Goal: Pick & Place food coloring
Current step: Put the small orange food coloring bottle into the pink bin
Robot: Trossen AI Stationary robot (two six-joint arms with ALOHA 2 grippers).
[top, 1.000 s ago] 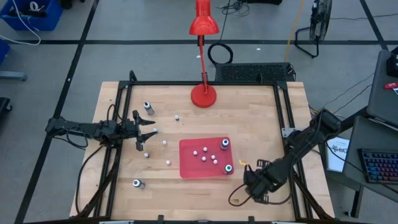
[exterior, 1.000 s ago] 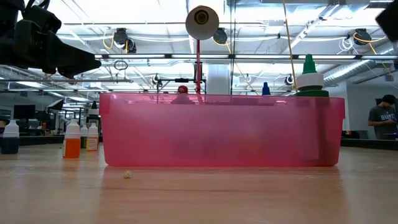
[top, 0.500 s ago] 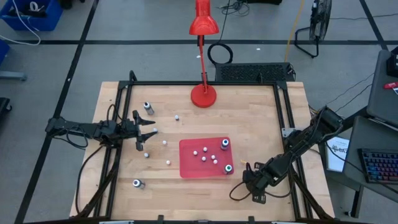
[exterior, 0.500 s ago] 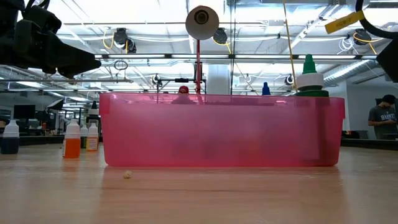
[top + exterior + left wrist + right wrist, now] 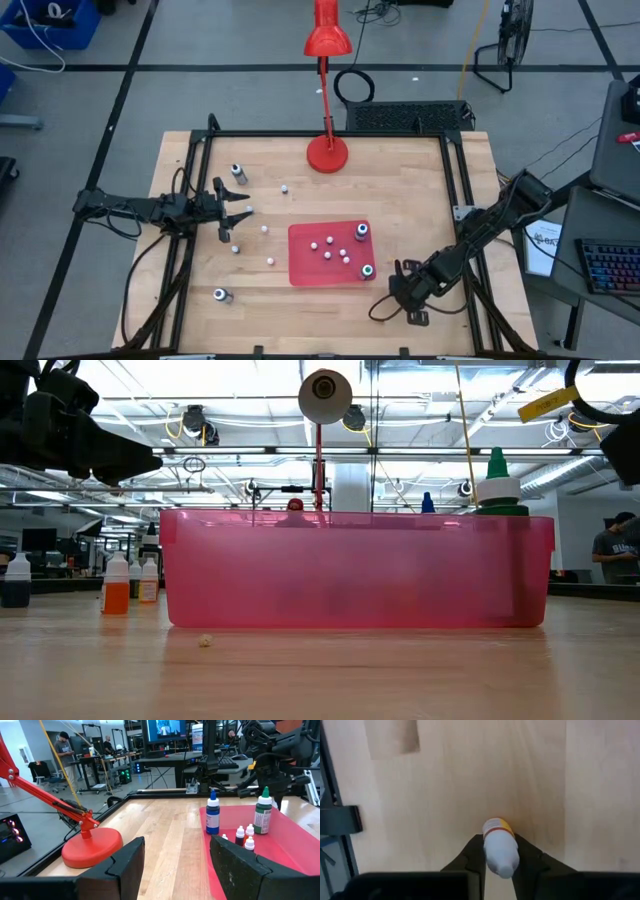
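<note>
1. Left gripper (image 5: 232,213) at table's 9 o'clock, fingers parted, empty; loose small white food-coloring bottles (image 5: 265,229) near its tips.
2. Red rectangular tray (image 5: 305,265) at centre, holding several bottles, 9 o'clock of right arm.
3. Right gripper (image 5: 501,865) at table's 5 o'clock, clamped on small white yellow-banded bottle (image 5: 500,846), long axis running out along fingers; right arm nearer tray.

Small plastic food-colouring bottles stand scattered. Five tiny white ones (image 5: 328,254) sit inside the shallow translucent red plastic tray (image 5: 302,268), along with a taller blue-filled bottle (image 5: 361,232) and a green-capped one (image 5: 367,270). More stand on the wooden desk (image 5: 410,190) to the tray's left. One white bottle with a yellow band (image 5: 500,846) lies pinched between the right gripper's (image 5: 501,851) jaws.
</note>
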